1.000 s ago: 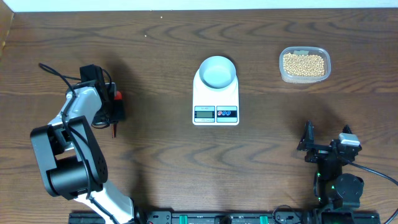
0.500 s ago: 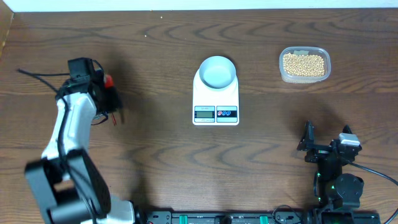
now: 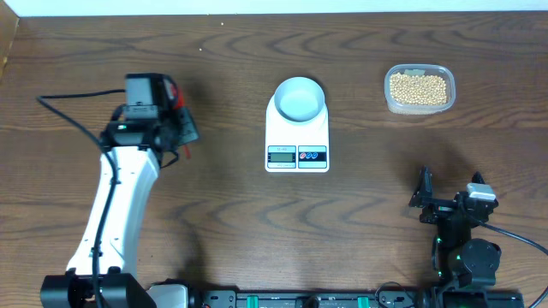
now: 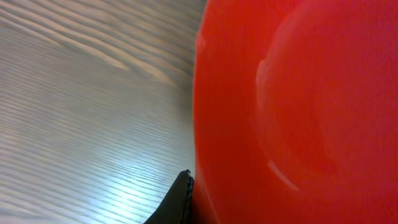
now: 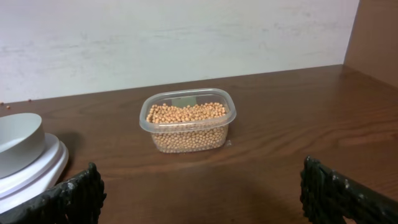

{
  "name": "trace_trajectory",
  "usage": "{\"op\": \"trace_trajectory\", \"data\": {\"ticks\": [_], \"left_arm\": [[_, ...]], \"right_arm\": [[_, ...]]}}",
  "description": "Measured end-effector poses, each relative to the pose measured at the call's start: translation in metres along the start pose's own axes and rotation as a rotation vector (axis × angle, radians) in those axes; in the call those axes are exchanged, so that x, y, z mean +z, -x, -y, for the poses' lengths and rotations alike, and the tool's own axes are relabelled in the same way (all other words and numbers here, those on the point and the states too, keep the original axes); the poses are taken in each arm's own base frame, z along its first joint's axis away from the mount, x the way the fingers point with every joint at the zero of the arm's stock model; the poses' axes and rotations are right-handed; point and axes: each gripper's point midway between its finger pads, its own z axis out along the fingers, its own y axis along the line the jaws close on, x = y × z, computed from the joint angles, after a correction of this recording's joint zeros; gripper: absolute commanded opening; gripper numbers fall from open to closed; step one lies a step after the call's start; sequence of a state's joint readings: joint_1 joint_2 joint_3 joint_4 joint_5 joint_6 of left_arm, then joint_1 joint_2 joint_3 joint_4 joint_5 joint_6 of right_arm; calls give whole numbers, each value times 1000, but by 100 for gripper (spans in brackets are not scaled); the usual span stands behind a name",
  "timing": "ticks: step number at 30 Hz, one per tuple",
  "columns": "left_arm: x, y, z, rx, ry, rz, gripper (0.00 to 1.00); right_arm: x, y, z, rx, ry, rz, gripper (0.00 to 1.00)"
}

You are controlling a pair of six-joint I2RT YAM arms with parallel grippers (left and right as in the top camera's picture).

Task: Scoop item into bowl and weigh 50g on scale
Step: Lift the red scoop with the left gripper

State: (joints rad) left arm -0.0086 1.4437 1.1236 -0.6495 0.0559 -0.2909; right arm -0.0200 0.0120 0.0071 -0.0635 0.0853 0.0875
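Note:
The tan beans [image 3: 419,88] fill a clear tub at the back right, also seen as beans [image 5: 186,115] in the right wrist view. The pale bowl [image 3: 300,98] stands empty on the white scale [image 3: 297,141] at mid table. My left gripper [image 3: 178,128] hovers left of the scale, shut on a red scoop [image 3: 175,91]. In the left wrist view the red scoop [image 4: 298,112] fills the right side beside one dark fingertip [image 4: 182,196]. My right gripper [image 3: 423,195] rests open at the front right, nothing between its fingers [image 5: 78,193].
The clear tub [image 5: 186,140] stands behind my right gripper. The bowl's edge [image 5: 15,140] and the scale [image 5: 43,168] show at the left of the right wrist view. A pale wall runs along the table's back edge.
My left arm has lifted and moved a little toward the back of the table, carrying the red scoop. The right arm has not moved.

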Motion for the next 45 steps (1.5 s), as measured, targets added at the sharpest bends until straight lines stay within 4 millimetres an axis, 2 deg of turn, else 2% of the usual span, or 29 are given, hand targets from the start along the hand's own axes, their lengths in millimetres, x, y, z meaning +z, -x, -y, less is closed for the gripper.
{"op": "trace_trajectory", "data": {"ticks": [3, 6, 27, 45], "left_arm": [[0, -5, 12, -34, -10, -3, 7], [0, -6, 16, -90, -12, -2, 7], [-1, -18, 13, -375, 9, -54, 7], [-1, -21, 18, -478, -14, -75, 7]], "right_arm": [[0, 0, 0, 0, 0, 0, 99], [0, 0, 0, 0, 0, 0, 99], [0, 0, 0, 0, 0, 0, 99], [0, 0, 0, 0, 0, 0, 99]]}}
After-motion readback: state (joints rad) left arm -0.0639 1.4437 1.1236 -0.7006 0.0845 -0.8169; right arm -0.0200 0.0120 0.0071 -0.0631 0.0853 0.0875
